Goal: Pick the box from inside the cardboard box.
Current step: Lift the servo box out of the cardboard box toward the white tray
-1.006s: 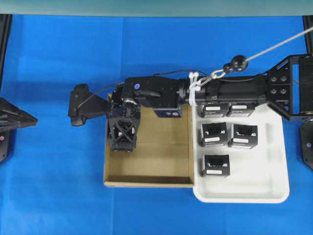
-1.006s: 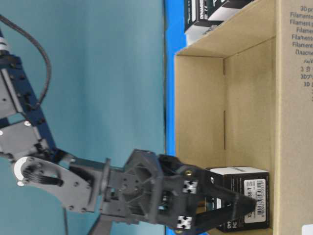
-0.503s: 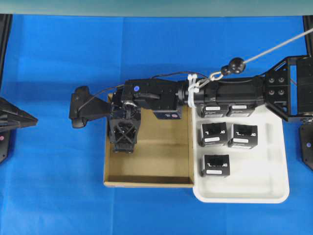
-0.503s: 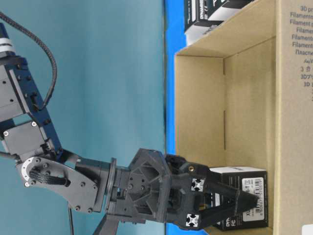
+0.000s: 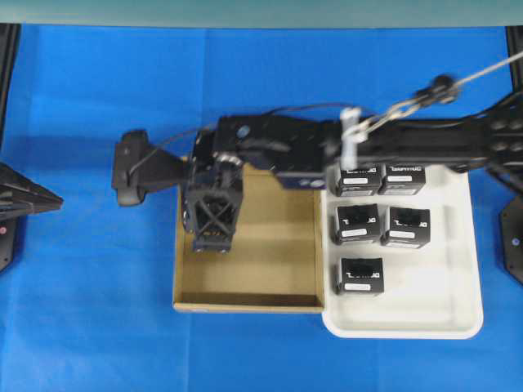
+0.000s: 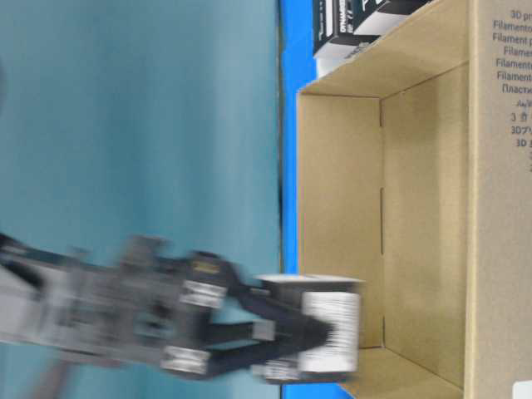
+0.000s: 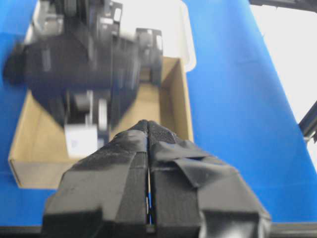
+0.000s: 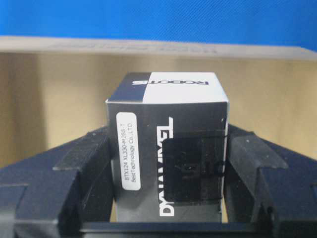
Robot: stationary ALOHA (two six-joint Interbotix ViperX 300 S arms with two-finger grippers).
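Observation:
My right gripper (image 5: 212,237) reaches across over the left part of the brown cardboard box (image 5: 274,265). It is shut on a small black box with white lettering (image 8: 168,148), held between its two fingers (image 8: 84,166). In the blurred table-level view the box (image 6: 328,324) hangs in the gripper (image 6: 287,331), lifted off the floor of the cardboard box (image 6: 416,208). In the overhead view the gripper hides it. My left gripper (image 7: 148,125) is shut and empty, well off to the left, facing the cardboard box (image 7: 176,106).
A white rounded tray (image 5: 441,314) stands against the cardboard box's right side with several identical black boxes (image 5: 360,275) in it. The right arm (image 5: 392,143) stretches over the tray's back. Blue cloth (image 5: 90,286) covers the table.
The right gripper has risen with the box in its grip, lifting it off the cardboard box's floor. The arm has stretched out and blurs with motion. The left gripper has not moved.

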